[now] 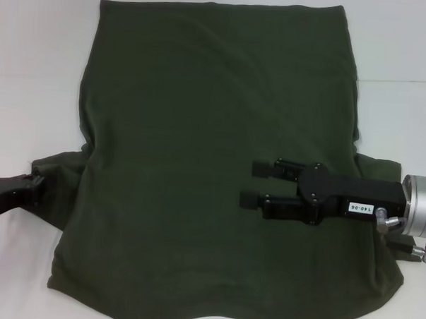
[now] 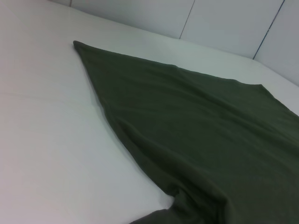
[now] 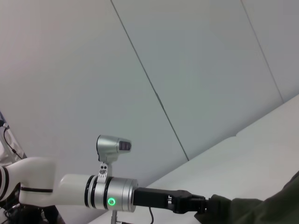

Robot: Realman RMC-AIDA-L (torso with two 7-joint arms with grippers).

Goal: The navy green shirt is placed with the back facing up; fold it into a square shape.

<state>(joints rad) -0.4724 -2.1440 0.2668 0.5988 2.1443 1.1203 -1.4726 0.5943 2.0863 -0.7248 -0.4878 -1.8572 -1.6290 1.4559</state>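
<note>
Head view steeply down over the shirt (image 1: 213, 166); left wrist low across it; right wrist sideways toward wall

Dark olive-green soft cotton shirt (image 2: 196, 135) spread flat on the white tabletop (image 2: 51, 140).
One pointed corner reaches toward the pale panelled wall (image 2: 224, 23) behind it.

Lab or robot test cell, not a home. Plain white desk (image 1: 33, 67) fills the head view, bare apart from one shirt (image 1: 213, 166) spread for handling. Behind the desk's far edge, plain pale grey wall panels (image 3: 196, 60) with thin dark seams, seen in both wrist views. No decor or furniture visible. Right wrist view shows a white and silver robot arm (image 3: 70, 196) with a lit green ring indicator, a small camera unit (image 3: 112, 147) mounted on it, and loose cables (image 3: 11, 144) at the side. Looks like a data-collection setup.
</note>
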